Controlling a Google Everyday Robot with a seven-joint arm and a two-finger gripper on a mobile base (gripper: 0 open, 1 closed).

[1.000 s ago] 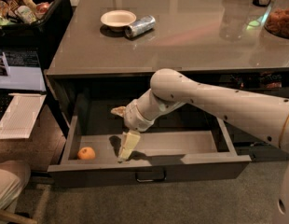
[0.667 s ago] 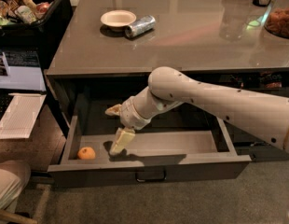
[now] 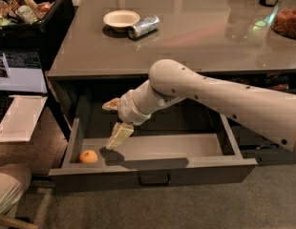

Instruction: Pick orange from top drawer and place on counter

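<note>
At the far left, well to the left of the fingers, a white sheet of paper [image 3: 19, 120] lay on a low surface. Above it a black plastic bin [image 3: 47, 32] crammed with mixed packets stood beside the end of the counter.

A small round orange [image 3: 89, 156] rested on the floor of the wide, shallow dark grey top drawer [image 3: 153, 173]. It sat in the front left corner, just below and left of the lower fingertip, and was not touching it. The drawer stood pulled out from under the counter.

The cream-coloured two-finger gripper [image 3: 109, 127] hung inside the drawer's left half, pointing left and down toward the fruit. Its fingers [image 3: 120, 134] were spread wide apart. One was raised near the back of the drawer, and the other slanted down to just above the drawer floor. Nothing was held between them. A dark shadow lay on the floor under the lower finger.

Up and slightly right of the fingers, on the large glossy grey-brown counter [image 3: 195, 46], sat a shallow round white bowl [image 3: 121, 19]. A silver metal can [image 3: 143, 26] lay on its side just beside the bowl, to the right.

The thick white robot arm [image 3: 224, 97] ran from the gripper up and to the right, crossing the drawer opening and leaving at the right edge. Far right of the fingers, near the counter's back corner, stood a clear container [image 3: 287, 23] of reddish-brown contents.
</note>
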